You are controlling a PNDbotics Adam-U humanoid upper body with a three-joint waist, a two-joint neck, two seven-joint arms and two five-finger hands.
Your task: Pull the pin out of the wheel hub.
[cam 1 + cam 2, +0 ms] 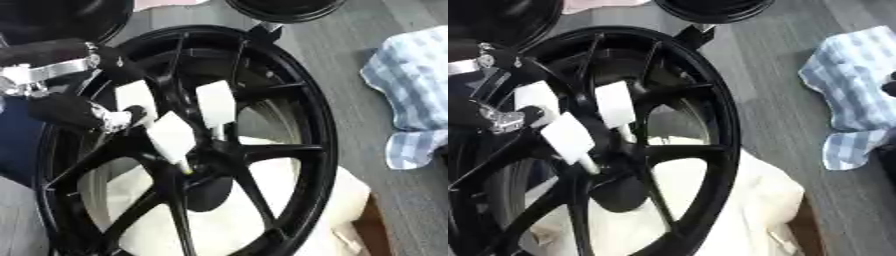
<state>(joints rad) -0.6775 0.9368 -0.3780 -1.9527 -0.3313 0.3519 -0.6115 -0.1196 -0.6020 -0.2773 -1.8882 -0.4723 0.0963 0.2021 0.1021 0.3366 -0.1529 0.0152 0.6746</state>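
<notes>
Grey floor, checked cloth (411, 95) aside. Left hand (83, 112) fingers (172, 137) pinching pin (185, 167) at wheel hub (206, 165); draw straight along fingers, no twisting.

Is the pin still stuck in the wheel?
Cannot tell. The left hand reaches its black fingertips to the wheel hub, and three white-headed pins stand at it, but the lower end of the one at the fingers can't be made out.

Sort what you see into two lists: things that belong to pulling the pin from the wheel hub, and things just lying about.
Job: wheel, its hub, white-headed pins, left hand reaching at the hub.
Lying about: blue checked cloth, cream cloth under the wheel.
</notes>
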